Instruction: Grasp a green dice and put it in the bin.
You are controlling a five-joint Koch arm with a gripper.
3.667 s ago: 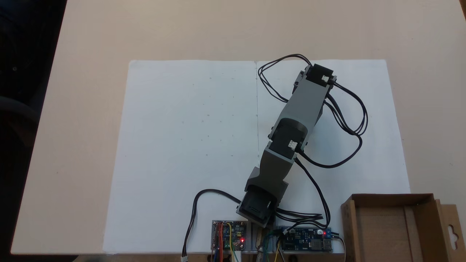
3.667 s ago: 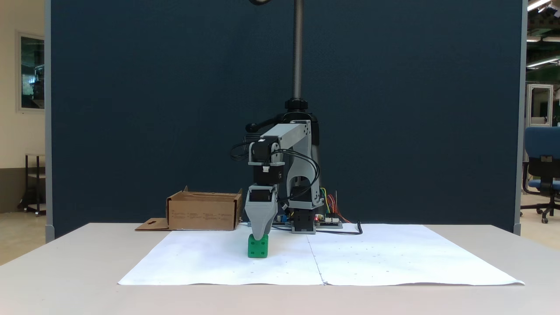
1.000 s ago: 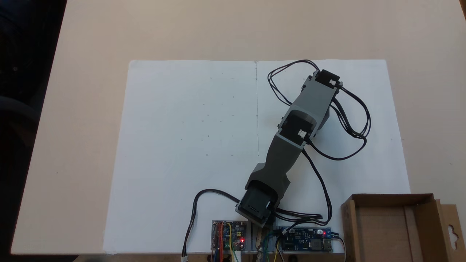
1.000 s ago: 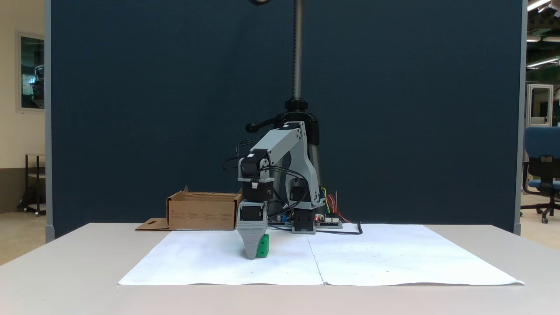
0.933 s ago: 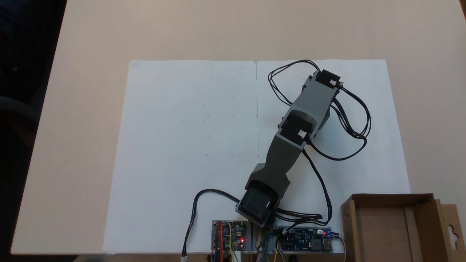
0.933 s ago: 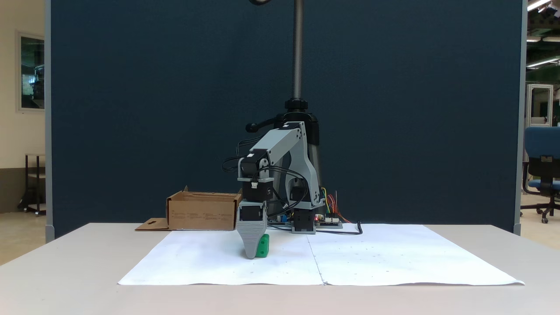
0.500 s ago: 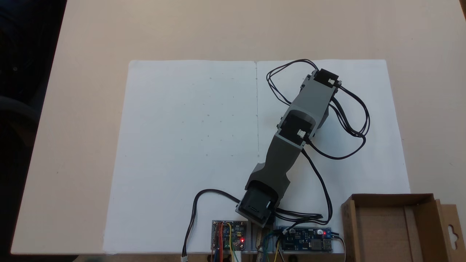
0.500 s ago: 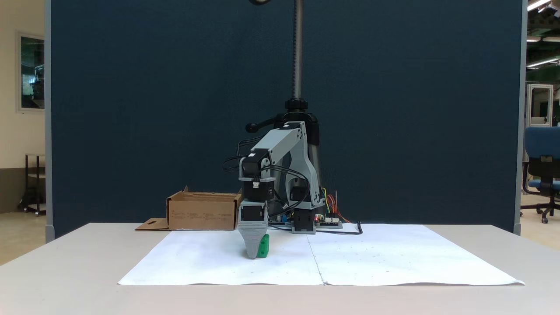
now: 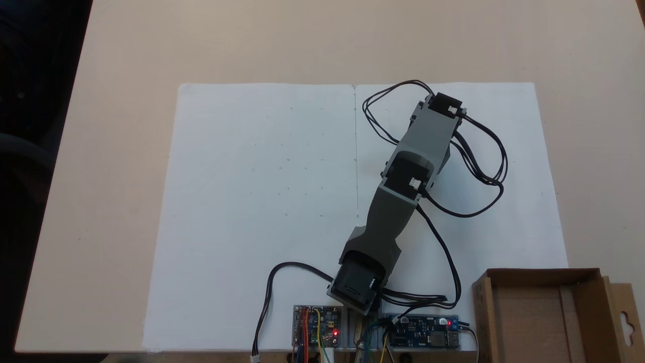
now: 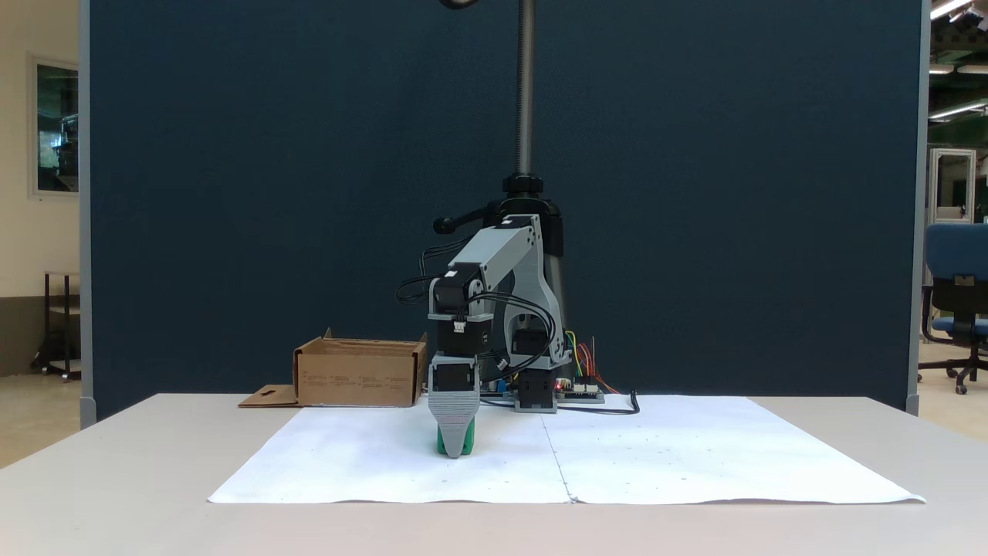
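1. Green dice [image 10: 442,445] sits on the white paper sheet [image 10: 656,455], low behind the pincer [image 10: 455,452]; slivers of green show on either side of the grey tip.
2. Pincer points straight down with its tip at the sheet. Its jaws line up one behind the other, so whether it is spread or gripping cannot be told.
3. Seen from above, the arm [image 9: 398,201] covers the dice.
4. Bin [image 9: 584,275] stands on the bench [image 9: 126,50] beside the arm base, well apart from the dice.
5. Circuit boards [image 9: 317,327] and black cables [image 9: 484,166] lie around the base.
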